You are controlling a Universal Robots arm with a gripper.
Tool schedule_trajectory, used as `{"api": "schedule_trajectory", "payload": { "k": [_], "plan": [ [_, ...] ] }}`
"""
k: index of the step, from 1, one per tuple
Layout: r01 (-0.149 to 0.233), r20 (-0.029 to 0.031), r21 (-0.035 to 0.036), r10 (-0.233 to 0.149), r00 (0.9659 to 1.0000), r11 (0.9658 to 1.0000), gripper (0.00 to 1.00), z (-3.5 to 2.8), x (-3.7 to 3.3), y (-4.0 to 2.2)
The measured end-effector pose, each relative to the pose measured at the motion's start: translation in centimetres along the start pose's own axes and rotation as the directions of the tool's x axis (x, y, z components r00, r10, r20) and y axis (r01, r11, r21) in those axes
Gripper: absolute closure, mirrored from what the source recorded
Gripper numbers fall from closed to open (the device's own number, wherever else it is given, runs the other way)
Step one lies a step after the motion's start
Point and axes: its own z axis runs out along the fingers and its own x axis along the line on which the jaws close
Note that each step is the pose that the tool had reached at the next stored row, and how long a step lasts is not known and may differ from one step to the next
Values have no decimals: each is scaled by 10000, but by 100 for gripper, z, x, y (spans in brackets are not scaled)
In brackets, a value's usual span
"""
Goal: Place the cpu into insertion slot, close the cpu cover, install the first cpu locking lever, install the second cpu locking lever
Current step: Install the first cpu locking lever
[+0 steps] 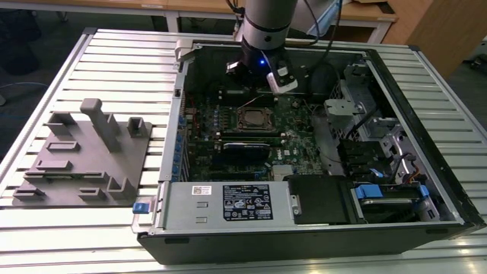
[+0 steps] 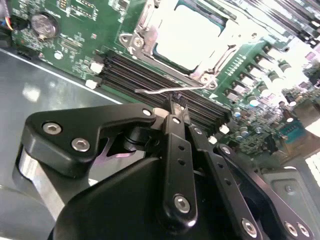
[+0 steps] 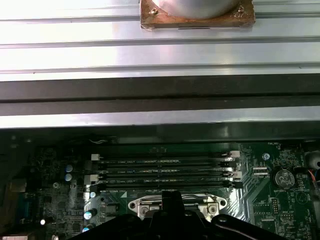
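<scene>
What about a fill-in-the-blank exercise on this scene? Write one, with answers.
1. The cpu shows through the square ____ of the cpu cover.
2. The end effector is nearest a thin silvery ____ beside that cover.
3. The grey fixture lies on the exterior view's ____ of the computer case.
Missing: window; lever; left.

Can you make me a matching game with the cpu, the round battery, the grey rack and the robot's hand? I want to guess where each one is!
Things:
1. cpu
2. battery
3. rack
4. hand

Places:
A. on the green board, round and silvery
B. outside the case, on the exterior view's left
C. inside the window of the cover
D. right at the thin wire lever

Pairs: 1-C, 2-A, 3-B, 4-D
</scene>
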Motion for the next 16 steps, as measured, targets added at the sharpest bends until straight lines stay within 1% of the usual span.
{"api": "schedule_trajectory", "payload": {
  "k": [4,6,8,11,12,13,14,16],
  "plan": [
    [0,0,1,0,10000,10000,89,11,-64,5],
    [0,-1,3,0,10000,10000,89,-9,-63,9],
    [-1,-1,3,1,10000,10000,89,-52,-63,19],
    [0,0,-1,0,10000,10000,89,-54,-63,20],
    [1,-1,-10,-1,10000,10000,89,-53,-63,20],
    [1,1,-43,-1,10000,10000,89,-46,-62,18],
    [2,3,-54,-2,10000,10000,89,-42,-61,17],
    [1,2,-56,-1,10000,10000,89,-42,-61,17]
  ]
}}
